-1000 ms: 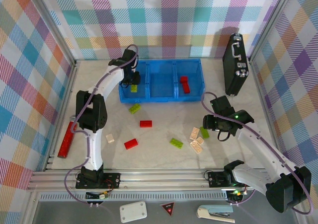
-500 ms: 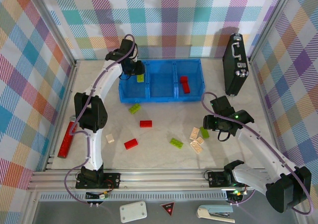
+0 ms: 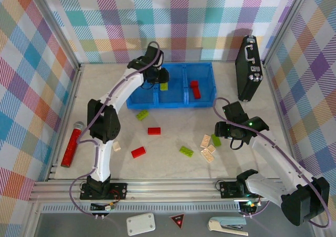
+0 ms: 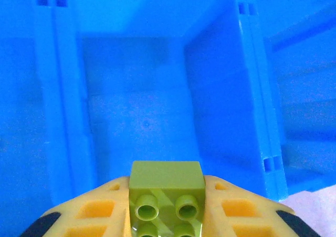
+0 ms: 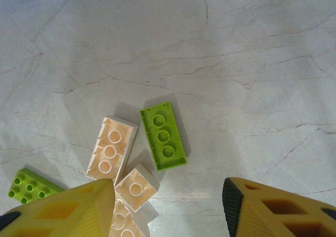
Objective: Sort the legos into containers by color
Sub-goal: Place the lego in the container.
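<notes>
My left gripper (image 3: 161,83) is shut on a lime green lego (image 3: 164,86) (image 4: 167,187), studs facing the camera, held above the blue bin (image 3: 202,101) near the divider between its left and middle containers. In the left wrist view, a bare blue compartment floor (image 4: 142,100) lies below the brick. A red lego (image 3: 195,89) lies in the right container. My right gripper (image 3: 220,136) (image 5: 167,191) hangs open over an upturned green lego (image 5: 163,135) beside three beige legos (image 5: 111,145). Further legos lie loose: green (image 3: 142,114), red (image 3: 154,131), red (image 3: 138,152), green (image 3: 186,151), beige (image 3: 116,146).
A black case (image 3: 249,68) stands at the back right beside the bin. A long red stick-like object (image 3: 72,145) lies at the table's left edge. Checked walls close in the left, back and right sides.
My left gripper has risen from the left compartment and swung right with the green lego, now near the first divider. The right arm has not moved.
</notes>
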`<state>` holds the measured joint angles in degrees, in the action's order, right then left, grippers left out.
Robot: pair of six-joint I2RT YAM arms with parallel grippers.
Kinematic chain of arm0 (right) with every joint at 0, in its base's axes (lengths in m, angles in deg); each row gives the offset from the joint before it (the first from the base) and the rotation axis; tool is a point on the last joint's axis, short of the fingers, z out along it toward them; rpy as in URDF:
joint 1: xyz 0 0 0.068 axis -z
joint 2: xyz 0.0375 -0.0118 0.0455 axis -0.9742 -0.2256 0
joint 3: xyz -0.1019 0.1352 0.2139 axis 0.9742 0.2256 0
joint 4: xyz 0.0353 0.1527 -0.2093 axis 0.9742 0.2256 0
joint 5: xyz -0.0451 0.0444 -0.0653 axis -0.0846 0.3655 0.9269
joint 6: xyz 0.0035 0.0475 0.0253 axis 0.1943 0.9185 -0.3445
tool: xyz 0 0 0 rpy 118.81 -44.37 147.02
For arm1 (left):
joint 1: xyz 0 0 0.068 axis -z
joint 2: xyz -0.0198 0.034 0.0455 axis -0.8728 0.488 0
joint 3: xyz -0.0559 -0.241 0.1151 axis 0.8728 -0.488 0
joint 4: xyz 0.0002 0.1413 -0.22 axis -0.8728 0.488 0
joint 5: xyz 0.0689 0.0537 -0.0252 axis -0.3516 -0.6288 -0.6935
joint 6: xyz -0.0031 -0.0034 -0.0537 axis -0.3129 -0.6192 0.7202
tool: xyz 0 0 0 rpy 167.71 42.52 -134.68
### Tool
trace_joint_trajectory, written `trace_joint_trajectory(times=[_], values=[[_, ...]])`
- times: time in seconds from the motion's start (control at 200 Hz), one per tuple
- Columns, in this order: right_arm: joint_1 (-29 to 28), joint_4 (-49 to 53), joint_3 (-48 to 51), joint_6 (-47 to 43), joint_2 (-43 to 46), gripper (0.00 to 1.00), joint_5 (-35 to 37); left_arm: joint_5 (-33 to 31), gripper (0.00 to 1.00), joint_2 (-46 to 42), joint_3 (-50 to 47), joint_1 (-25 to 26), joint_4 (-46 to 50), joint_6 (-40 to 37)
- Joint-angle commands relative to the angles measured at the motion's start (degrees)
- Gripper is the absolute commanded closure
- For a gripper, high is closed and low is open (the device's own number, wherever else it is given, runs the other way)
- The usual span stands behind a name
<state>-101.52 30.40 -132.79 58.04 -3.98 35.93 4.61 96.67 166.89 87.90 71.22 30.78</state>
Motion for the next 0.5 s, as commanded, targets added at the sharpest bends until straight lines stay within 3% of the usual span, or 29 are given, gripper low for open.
trace_joint_trajectory(times=[0.0, 0.23, 0.495], values=[[-0.1, 0.8, -0.7, 0.5, 1.2, 0.42, -0.4, -8.3, 0.71, -1.6, -2.3, 2.1, -4.4, 3.1], [-0.1, 0.6, -0.6, 0.1, 1.3, 0.42, -1.0, -14.1, 0.71, 0.3, -5.3, 4.6, -8.9, 5.7], [-0.1, 0.4, -0.6, -0.2, 1.2, 0.42, -1.5, -16.3, 0.71, 4.2, -7.1, 5.9, -12.4, 7.1]])
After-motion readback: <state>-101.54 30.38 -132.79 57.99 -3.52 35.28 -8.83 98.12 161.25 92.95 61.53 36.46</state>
